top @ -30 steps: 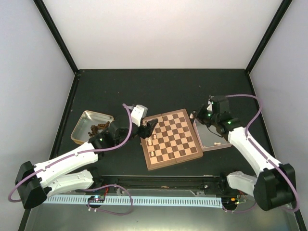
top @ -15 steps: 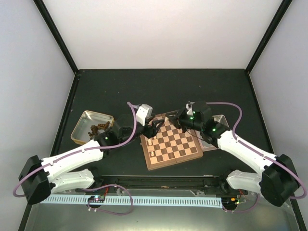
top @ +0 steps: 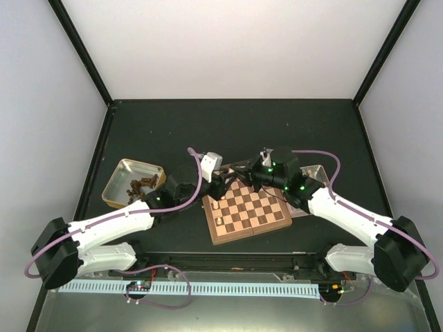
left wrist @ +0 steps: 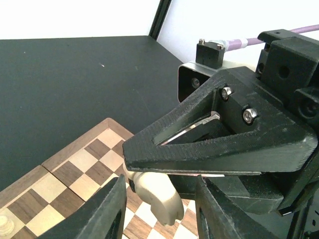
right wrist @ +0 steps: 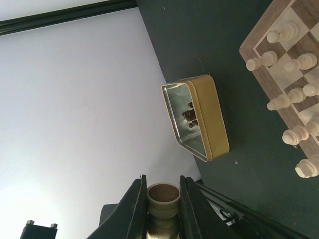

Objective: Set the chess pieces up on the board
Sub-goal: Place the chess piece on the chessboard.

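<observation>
The right gripper (right wrist: pixel 163 191) is pinching a pale piece (left wrist: pixel 155 196) over the board's (left wrist: pixel 75 172) far-left corner while the left gripper (left wrist: pixel 159 185), jaws apart, is straddling it (a hand-over, I judge), so a mistimed release is risking a drop onto the pawns (right wrist: pixel 281 35).

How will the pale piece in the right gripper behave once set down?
The pale piece looks like turned wood, so probably rigid and light. Its round profile suggests it rolls if laid sideways. Its small flat base should stand, but a nudge could tip it.
</observation>
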